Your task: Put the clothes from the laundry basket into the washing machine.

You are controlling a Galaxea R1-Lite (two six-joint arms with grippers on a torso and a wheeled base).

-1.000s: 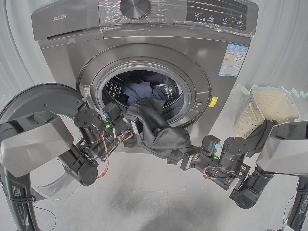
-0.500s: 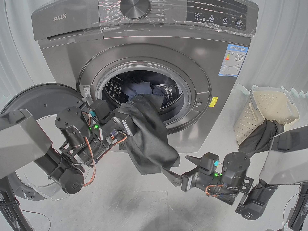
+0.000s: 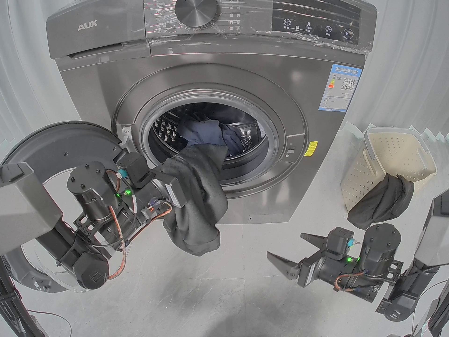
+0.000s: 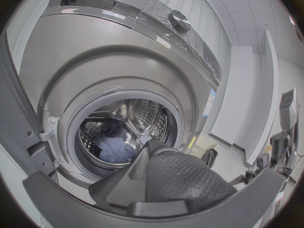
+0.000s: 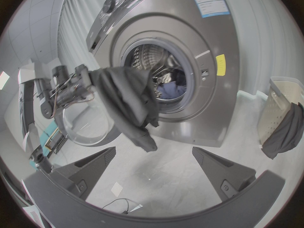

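A pale grey, smooth concrete floor [image 3: 210, 300] lies underfoot. On it a thin black cable [image 5: 120, 199] curls near a small white square scrap [image 5: 116, 189]. A white pleated fabric curtain [image 3: 28, 71] hangs behind, with white square ceiling tiles [image 4: 253, 10] overhead.

Has let go of the dark garment [image 3: 199, 197] with the right gripper [image 3: 285, 245], spread the jaws wide and backed off from the washing machine [image 3: 210, 71], out past its front right corner. Has pulled the left gripper [image 3: 179, 184], still clamped on the dark garment, leftward from the washing machine's opening. Now hanging from that one grip in a single fold below the opening's lip, no longer stretched across the washing machine's front.
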